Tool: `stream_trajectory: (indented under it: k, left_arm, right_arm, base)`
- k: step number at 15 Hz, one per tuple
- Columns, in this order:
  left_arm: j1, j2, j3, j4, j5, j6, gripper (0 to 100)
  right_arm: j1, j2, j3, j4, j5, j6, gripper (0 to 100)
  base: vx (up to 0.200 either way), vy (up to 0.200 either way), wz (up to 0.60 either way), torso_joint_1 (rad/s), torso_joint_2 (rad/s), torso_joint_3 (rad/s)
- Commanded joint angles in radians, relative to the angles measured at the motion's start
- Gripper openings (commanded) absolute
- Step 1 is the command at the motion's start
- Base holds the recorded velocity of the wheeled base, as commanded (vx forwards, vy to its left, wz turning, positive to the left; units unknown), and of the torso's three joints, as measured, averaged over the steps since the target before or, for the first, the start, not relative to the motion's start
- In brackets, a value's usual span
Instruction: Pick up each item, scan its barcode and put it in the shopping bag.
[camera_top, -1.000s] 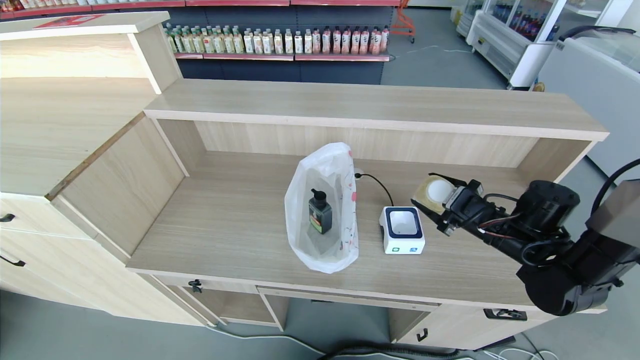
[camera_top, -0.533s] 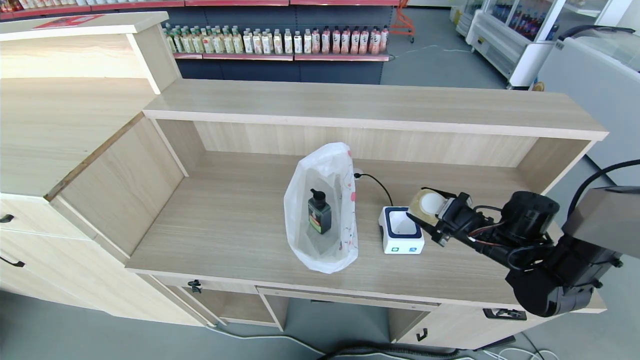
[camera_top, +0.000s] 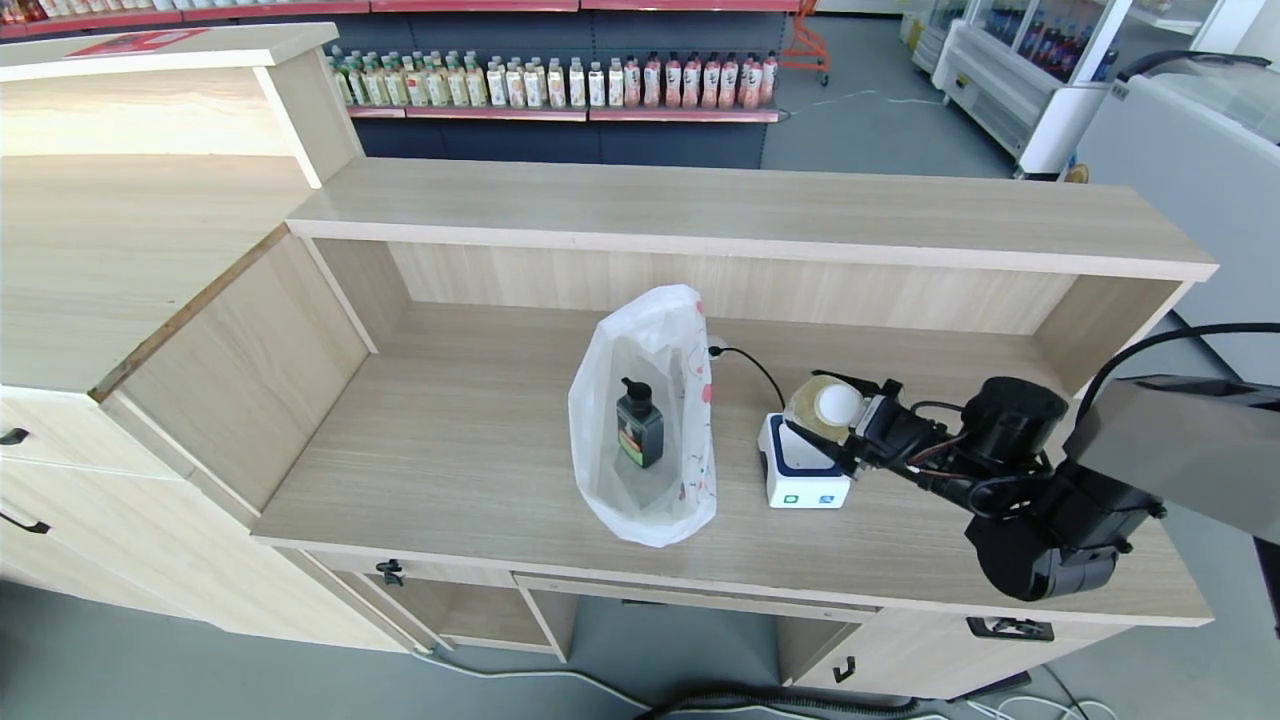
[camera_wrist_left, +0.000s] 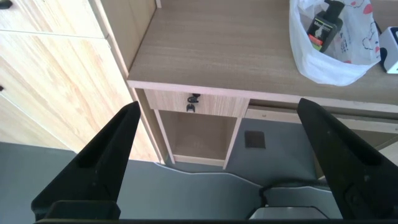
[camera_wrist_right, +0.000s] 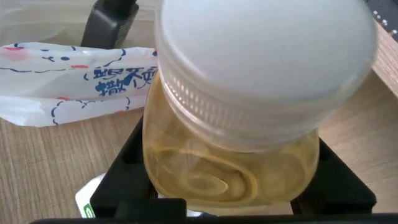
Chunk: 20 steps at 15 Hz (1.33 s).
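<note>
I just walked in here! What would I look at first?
Probably the right gripper holding a jar of yellowish stuff with a white lid over the white scanner on the counter. Next to it stands a white shopping bag with a black pump bottle inside.

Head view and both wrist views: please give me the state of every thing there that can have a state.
shopping bag, open at the top, standing on the counter.
pump bottle, upright inside the shopping bag.
jar, lid on, held over the scanner.
scanner, resting on the counter.
right gripper, fingers shut on the jar.
left gripper, fingers open, holding nothing.
</note>
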Motion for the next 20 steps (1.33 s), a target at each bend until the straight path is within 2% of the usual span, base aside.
stream_trajectory:
  k: [1,4,12,13,16,18,19,20]
  left_arm:
    - [0.000,0.000,0.000,0.000,0.000,-0.001,100]
    - [0.000,0.000,0.000,0.000,0.000,0.000,100]
    - [0.000,0.000,0.000,0.000,0.000,0.000,100]
    - [0.000,0.000,0.000,0.000,0.000,-0.001,100]
    - [0.000,0.000,0.000,0.000,0.000,0.000,100]
    - [0.000,0.000,0.000,0.000,0.000,-0.001,100]
    - [0.000,0.000,0.000,0.000,0.000,0.000,100]
    - [0.000,0.000,0.000,0.000,0.000,0.000,100]
  right_arm:
    - [0.001,0.058,-0.050,-0.001,0.023,0.001,0]
    - [0.001,0.093,-0.101,-0.001,0.037,0.004,0]
    - [-0.005,0.080,-0.105,-0.001,0.043,0.035,0]
    - [-0.007,0.052,-0.107,-0.001,0.042,0.098,0]
    - [-0.026,-0.118,-0.105,-0.001,0.022,0.398,0]
    - [-0.031,-0.216,-0.053,0.009,0.008,0.541,0]
    - [-0.030,-0.285,0.007,0.019,-0.038,0.647,0]
    - [-0.026,-0.293,0.019,0.019,-0.057,0.664,0]
  base:
    - [0.000,0.000,0.00,0.000,0.00,0.000]
    - [0.000,0.000,0.00,0.000,0.00,0.000]
    - [0.000,0.000,0.00,0.000,0.00,0.000]
    - [0.000,0.000,0.00,0.000,0.00,0.000]
    - [0.000,0.000,0.00,0.000,0.00,0.000]
    - [0.000,0.000,0.00,0.000,0.00,0.000]
    - [0.000,0.000,0.00,0.000,0.00,0.000]
    - [0.000,0.000,0.00,0.000,0.00,0.000]
